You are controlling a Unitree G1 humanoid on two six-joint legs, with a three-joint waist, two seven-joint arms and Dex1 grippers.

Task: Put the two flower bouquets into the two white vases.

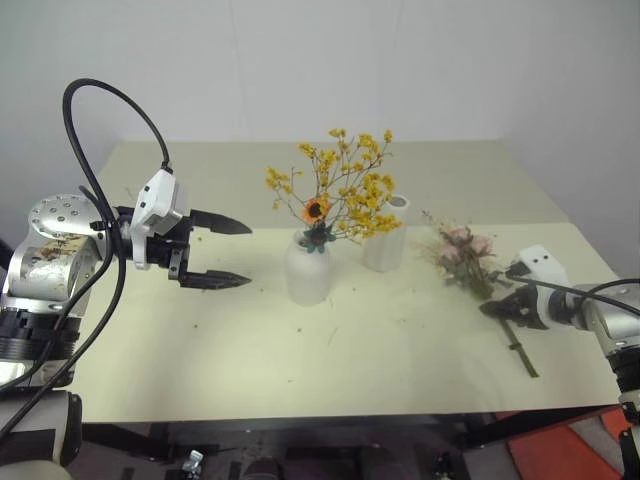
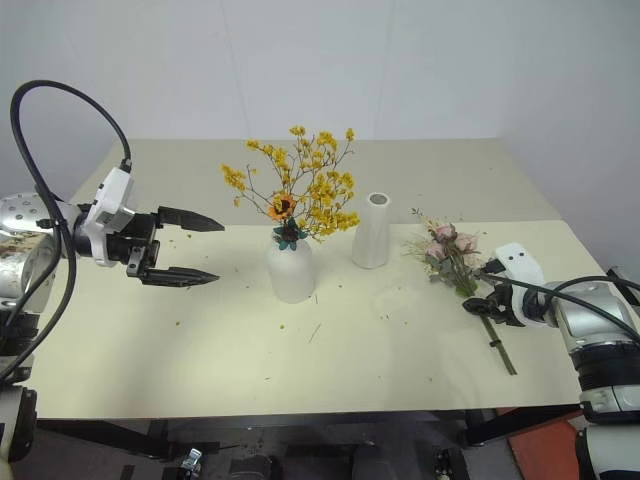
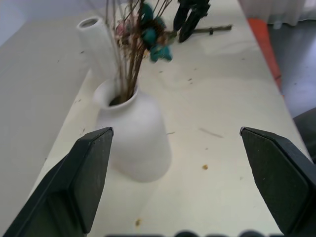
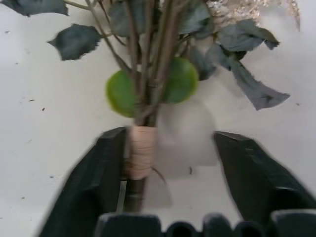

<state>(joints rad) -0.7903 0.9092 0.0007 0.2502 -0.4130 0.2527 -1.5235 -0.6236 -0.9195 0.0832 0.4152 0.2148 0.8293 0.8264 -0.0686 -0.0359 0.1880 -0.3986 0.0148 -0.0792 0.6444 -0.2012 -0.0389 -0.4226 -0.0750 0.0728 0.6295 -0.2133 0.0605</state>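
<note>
The yellow-orange bouquet (image 1: 345, 185) stands upright in the short round white vase (image 1: 308, 272) at the table's middle. The taller slim white vase (image 1: 385, 238) stands just right of it, with nothing in it. The pink rose bouquet (image 1: 465, 250) lies flat on the table at the right, stems pointing to the front edge. My right gripper (image 1: 505, 305) is down at its stems; in the right wrist view the tape-wrapped stem (image 4: 140, 153) rests against one finger, with a wide gap to the other. My left gripper (image 1: 248, 255) hovers open left of the round vase, pointing at it, holding nothing.
The pale table (image 1: 200, 360) carries scattered petal crumbs around the vases. Its front edge runs close below both arms. An orange-red object (image 1: 570, 450) sits on the floor beyond the front right corner. A white wall backs the table.
</note>
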